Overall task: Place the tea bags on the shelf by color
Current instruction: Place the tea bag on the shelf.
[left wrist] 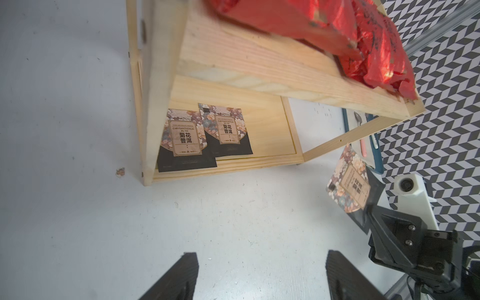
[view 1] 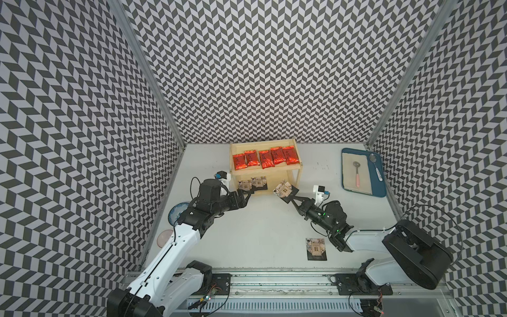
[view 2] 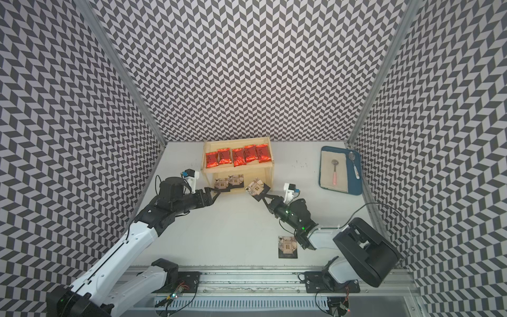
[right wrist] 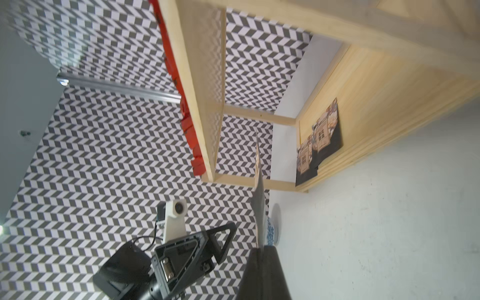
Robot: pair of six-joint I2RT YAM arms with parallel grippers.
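The right tool [view 1: 291, 199] is clamped shut on one corner of a black packet [view 1: 283, 188]. It carries the packet clear of the tabletop [view 1: 260, 227] at the right front corner of the shelf [view 1: 263, 173], a little right of centre in both top views. The coming move turns, I judge, on one relation: the bare stretch of the lower board [left wrist: 270, 130] lies up and to the left of the packet in the frame, just past the front lip. The packet must therefore travel that way, under the top board [view 1: 236, 149]. The right wrist view shows it edge-on, so it likely needs laying flat as it goes in. The right forearm reaches in diagonally from the lower right. The left tool [view 1: 246, 198] stands wide and empty before the shelf's left front, close to two black packets [view 1: 245, 184] overlapped on the lower board. Five red sachets [view 1: 264, 158] line the top board. A last black packet [view 1: 316, 248] lies flat at lower centre, nearer the right arm.
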